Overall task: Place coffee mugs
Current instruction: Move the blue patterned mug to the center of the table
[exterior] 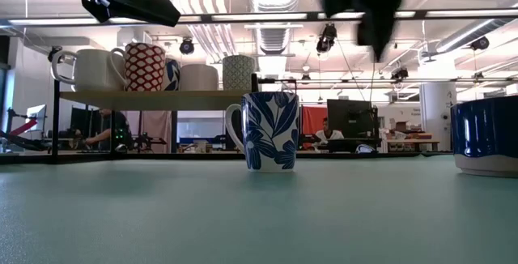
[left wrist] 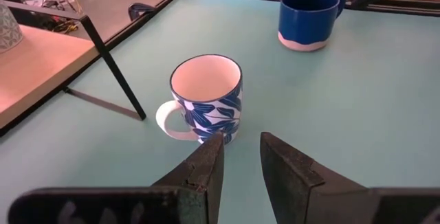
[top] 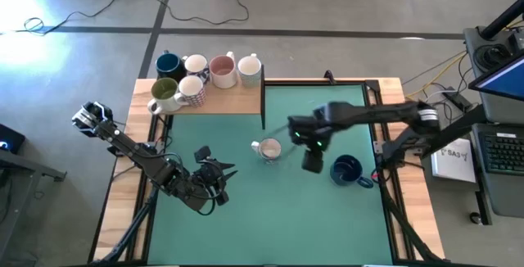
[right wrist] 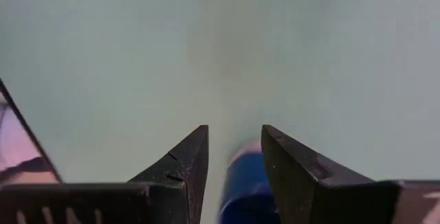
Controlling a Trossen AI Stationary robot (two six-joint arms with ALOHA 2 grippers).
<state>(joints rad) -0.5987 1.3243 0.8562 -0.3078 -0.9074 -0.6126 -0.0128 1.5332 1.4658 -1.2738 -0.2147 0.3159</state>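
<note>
The green table mat carried two mugs, and a raised wooden shelf stood at its far left corner, well beyond both claws. Six mugs were grouped on that shelf: one dark blue, one olive-green inside, one red-patterned, one pink inside and two pale.

The right gripper was held above the mat, clear of the surface, with its fingers apart and nothing between them. The dark blue mug stood upright on the mat just beside this claw, on its outer side; in the right wrist view a blurred blue form was seen below the gap between the fingers. The blue leaf-patterned mug stood upright on the mat on the claw's other side, near but apart from it, toward the shelf.

The left gripper was parked well above the mat, its fingers parted by a narrow gap and holding nothing. The leaf-patterned mug was seen just ahead of this claw, its handle turned to one side.

The step in hand was judged to be the pick-up of one of the two remaining mugs for transfer to the shelf. For a sound grasp, the open fingers were to be lowered squarely over one wall of the mug, one finger inside the rim and one outside, away from the handle. Closure was to be made only once the fingers were well below the rim. The mug was to be lifted vertically, clear of its neighbour, and set on a bare part of the shelf without contact with the mugs already there.
</note>
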